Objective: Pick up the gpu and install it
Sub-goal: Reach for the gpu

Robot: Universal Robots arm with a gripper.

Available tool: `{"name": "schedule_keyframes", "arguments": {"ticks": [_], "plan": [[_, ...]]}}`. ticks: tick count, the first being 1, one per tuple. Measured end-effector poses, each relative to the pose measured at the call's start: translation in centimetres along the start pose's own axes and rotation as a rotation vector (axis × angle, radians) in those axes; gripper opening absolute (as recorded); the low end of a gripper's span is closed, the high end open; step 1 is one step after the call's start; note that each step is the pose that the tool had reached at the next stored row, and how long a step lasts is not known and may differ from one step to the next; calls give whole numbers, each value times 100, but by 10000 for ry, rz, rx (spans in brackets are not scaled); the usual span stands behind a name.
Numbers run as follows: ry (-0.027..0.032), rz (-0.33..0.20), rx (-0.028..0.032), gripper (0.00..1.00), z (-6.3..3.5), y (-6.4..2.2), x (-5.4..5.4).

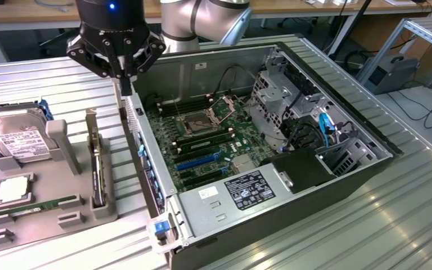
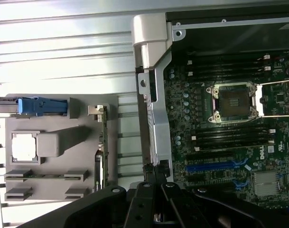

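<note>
The gpu (image 1: 96, 169) stands on edge in a slot of the grey holder (image 1: 66, 219), its silver bracket toward the far end. It lies on the exterior view's left of the open computer case (image 1: 224, 208). The wrist view shows the gpu (image 2: 102, 156) edge-on in the holder (image 2: 54, 142). My gripper (image 1: 126, 87) hangs above the case's left wall near its far corner, fingers pointing down. It is shut with nothing between its fingers, and it is apart from the gpu. In the wrist view the gripper (image 2: 155, 173) sits over the case wall beside the motherboard (image 2: 229, 142).
The holder also carries a silver hard drive (image 1: 21, 140), a processor chip (image 1: 13, 191) and a green memory stick (image 1: 32, 205). Inside the case lie an open CPU socket (image 1: 201, 119), blue expansion slots (image 1: 197, 160), drive cages (image 1: 276, 95) and cables. Everything rests on a ribbed metal table (image 1: 396, 225).
</note>
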State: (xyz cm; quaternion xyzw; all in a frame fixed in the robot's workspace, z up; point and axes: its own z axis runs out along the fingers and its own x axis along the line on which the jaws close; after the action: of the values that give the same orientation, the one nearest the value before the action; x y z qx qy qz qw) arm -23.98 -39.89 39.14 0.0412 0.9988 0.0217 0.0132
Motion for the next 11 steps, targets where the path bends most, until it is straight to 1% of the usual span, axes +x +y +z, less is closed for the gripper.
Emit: {"name": "schedule_keyframes", "arguments": {"ticks": [11], "plan": [[0,0,0,11,-2,-7,87]]}}
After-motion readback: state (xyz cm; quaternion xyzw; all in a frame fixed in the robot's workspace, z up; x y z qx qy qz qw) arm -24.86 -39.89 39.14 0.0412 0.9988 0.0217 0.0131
